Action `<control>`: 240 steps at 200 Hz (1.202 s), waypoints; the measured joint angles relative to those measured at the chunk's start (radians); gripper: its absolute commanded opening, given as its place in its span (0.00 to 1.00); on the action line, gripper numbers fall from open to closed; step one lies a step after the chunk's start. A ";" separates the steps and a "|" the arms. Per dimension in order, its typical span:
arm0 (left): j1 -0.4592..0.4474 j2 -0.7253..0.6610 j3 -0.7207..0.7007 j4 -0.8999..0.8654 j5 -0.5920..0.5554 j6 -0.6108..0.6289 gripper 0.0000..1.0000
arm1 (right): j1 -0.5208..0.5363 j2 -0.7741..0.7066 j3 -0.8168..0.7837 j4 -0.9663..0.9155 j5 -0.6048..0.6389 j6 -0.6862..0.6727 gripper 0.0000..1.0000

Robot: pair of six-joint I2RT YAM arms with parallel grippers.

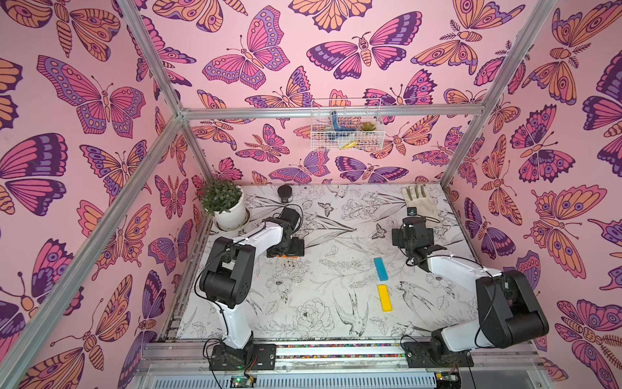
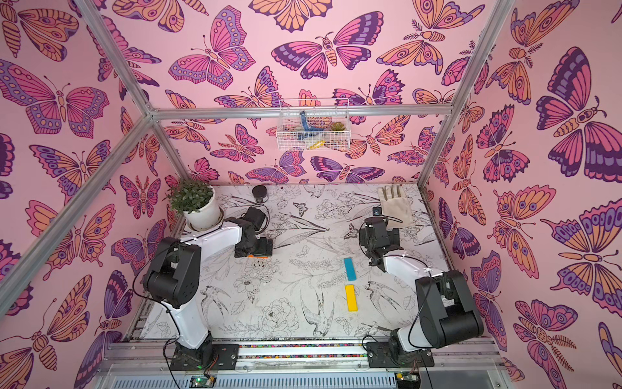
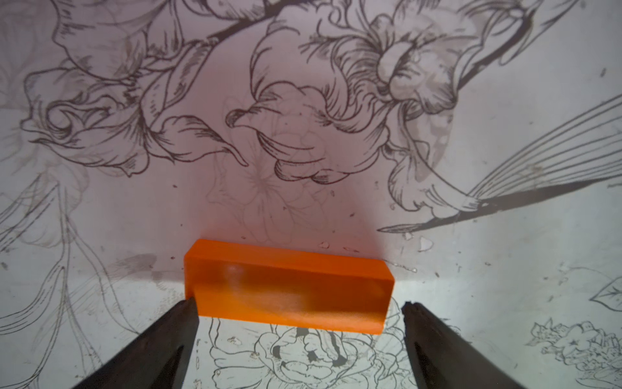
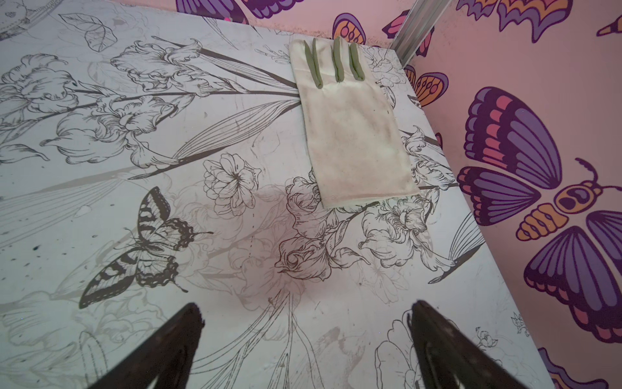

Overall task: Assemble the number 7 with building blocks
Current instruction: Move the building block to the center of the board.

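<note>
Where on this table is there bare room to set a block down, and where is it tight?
Free: the middle, between the orange bar and the blue bar; the front strip left of the yellow bar; the back, between black jar and glove. Crowded: the potted plant corner by the left arm.

1. The left arm point(image 1: 232, 323) has smooth white link shells joined by bulky, rounded black joint housings.
2. The right arm point(image 1: 457, 271) is built alike: white links, black joints.
3. Thin black cables point(image 1: 197, 281) loop loosely beside each arm.
4. Each arm stands on a flat black base plate point(image 1: 266, 355) dotted with small light screw heads.
5. In the wrist views, the fingers point(image 3: 151, 350) are dark, tapering wedges with rough, worn tips.
</note>
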 measured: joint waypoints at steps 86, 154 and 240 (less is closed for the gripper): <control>0.004 0.005 0.001 0.030 0.005 0.000 0.91 | 0.000 0.000 0.000 0.000 0.000 0.004 0.99; 0.008 -0.023 -0.023 0.053 0.073 0.011 1.00 | 0.000 0.000 0.000 0.000 -0.004 0.005 0.99; 0.008 -0.034 -0.035 0.031 0.080 0.136 1.00 | 0.000 0.000 0.000 -0.001 -0.019 0.007 0.99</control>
